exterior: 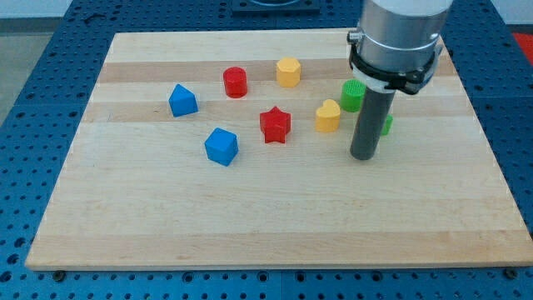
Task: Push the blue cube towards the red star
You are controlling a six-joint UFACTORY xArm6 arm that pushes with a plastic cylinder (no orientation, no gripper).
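No jaws on rig; rod only. Tip (364, 157) on tabletop (275, 225), right of red star (275, 125), just beside yellow block (328, 116). Blue cube (221, 146) near star's lower left, apart. Wrong side for push; likely must round to cube's left.

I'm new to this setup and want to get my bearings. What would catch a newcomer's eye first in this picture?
The big grey arm at the view's upper right stands out, its dark rod ending in my tip on the pale wooden board, right of all but the green blocks. Left of it sits a bright cluster: the red star block at centre, the blue cube block just to its lower left, apart from it.
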